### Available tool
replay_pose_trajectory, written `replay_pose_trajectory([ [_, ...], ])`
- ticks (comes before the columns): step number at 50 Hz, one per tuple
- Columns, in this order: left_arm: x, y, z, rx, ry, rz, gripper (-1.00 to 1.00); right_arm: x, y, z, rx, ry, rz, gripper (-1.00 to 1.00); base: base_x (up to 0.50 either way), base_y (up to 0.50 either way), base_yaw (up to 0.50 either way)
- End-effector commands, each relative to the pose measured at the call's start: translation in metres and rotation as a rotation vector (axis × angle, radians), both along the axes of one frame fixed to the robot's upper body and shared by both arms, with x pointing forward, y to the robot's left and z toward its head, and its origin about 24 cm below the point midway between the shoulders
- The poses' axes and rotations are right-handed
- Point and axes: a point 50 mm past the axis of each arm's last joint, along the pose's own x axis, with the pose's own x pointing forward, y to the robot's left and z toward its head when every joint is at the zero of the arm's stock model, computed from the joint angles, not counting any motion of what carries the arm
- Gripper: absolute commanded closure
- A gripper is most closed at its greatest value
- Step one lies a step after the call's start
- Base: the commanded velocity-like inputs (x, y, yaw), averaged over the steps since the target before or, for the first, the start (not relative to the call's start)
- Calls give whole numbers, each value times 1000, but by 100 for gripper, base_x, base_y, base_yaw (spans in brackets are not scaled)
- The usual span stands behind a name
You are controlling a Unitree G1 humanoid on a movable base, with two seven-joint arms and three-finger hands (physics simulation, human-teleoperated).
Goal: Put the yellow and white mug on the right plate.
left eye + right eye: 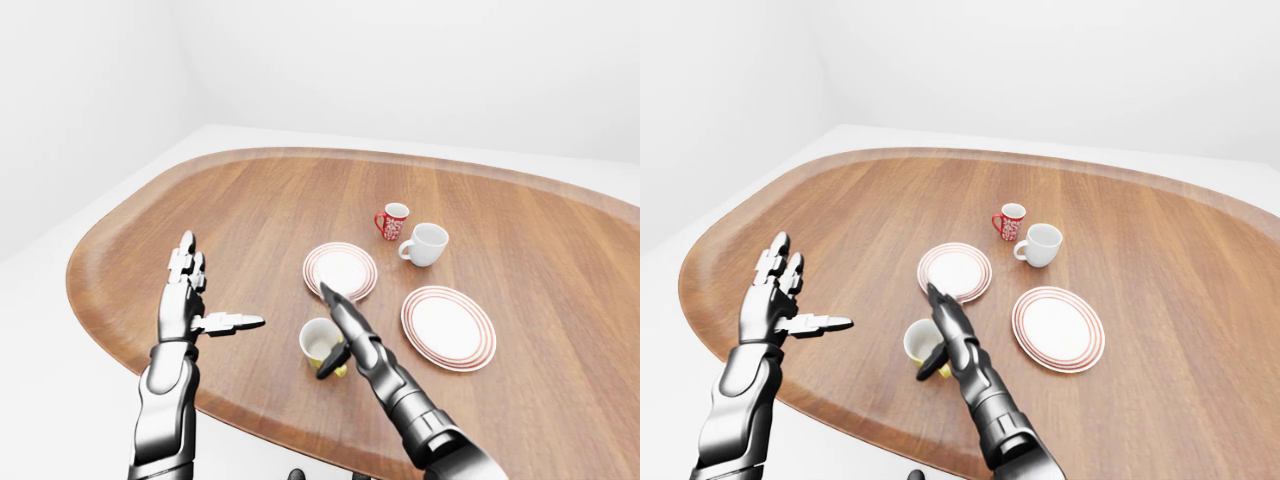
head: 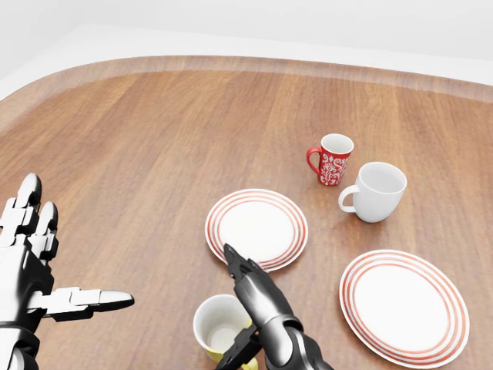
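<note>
A: What is sitting on the wooden tabletop point(image 1: 250, 200)?

B: Two red-ringed plates, a left plate point(image 1: 340, 270) and a right plate point(image 1: 448, 327), are lying near each other. A red mug point(image 1: 391, 220) and a white mug point(image 1: 425, 244) are standing above them.

A: And the robot hands?

B: The right robot hand point(image 1: 338, 335) is resting against the yellow and white mug point(image 1: 321, 345), thumb at its side. The left robot hand point(image 1: 190, 300) is hovering spread, well apart.

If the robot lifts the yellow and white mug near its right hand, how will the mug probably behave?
The yellow and white mug looks rigid and glossy, so it may slip between the right hand fingers. It stands upright on a flat base with an open, seemingly empty mouth, so it is probably light and stable. It is round, so it would likely roll if tipped.
</note>
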Motion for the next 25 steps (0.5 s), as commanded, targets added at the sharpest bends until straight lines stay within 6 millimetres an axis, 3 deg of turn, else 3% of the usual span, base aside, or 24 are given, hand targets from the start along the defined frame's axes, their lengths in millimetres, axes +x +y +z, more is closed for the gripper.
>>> replay_pose_trajectory([
  [1, 1, 0, -1, -1, 5, 0, -100, -1, -2, -7, -24, 27, -12, -100, 0, 0, 0],
  [24, 1, 0, -2, -1, 9, -1, -100, -4, -3, -12, -32, 51, -13, -100, 0, 0, 0],
  [25, 1, 0, -2, -1, 10, -1, -100, -4, -3, -13, -35, 52, -11, -67, 0, 0, 0],
])
